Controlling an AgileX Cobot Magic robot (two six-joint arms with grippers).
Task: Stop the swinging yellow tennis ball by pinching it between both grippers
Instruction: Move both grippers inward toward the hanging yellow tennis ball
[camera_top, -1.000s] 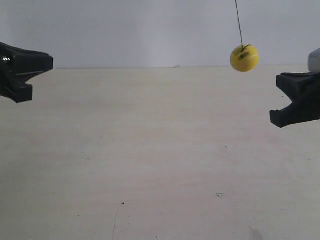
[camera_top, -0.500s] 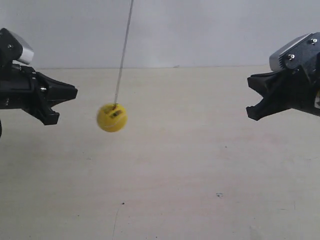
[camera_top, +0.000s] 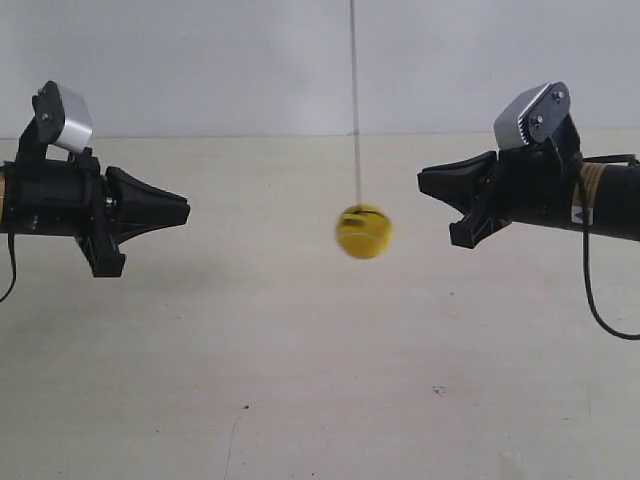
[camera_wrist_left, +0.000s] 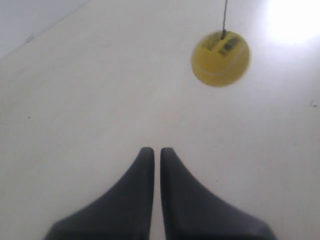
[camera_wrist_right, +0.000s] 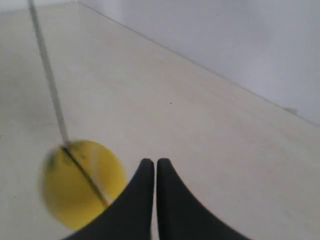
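Note:
The yellow tennis ball (camera_top: 364, 232) hangs on a thin string (camera_top: 354, 100) above the pale table, blurred by motion, between the two black grippers. The gripper at the exterior view's left (camera_top: 185, 212) points at it from well away. The gripper at the exterior view's right (camera_top: 422, 180) is much closer, slightly above the ball. In the left wrist view the ball (camera_wrist_left: 220, 58) hangs far ahead of my shut left gripper (camera_wrist_left: 153, 150), untouched. Seen from the right wrist, the ball (camera_wrist_right: 80, 185) is close beside my shut right gripper (camera_wrist_right: 151, 161), partly behind one finger; contact cannot be told.
A pale wooden tabletop (camera_top: 300, 380) runs under both arms to a light wall (camera_top: 250, 60) behind. A black cable (camera_top: 598, 300) loops down from the arm at the exterior view's right. A few small dark specks mark the table.
The ball has swung from the exterior view's left side toward the middle, nearer the right-hand arm. Both arms have moved inward toward each other.

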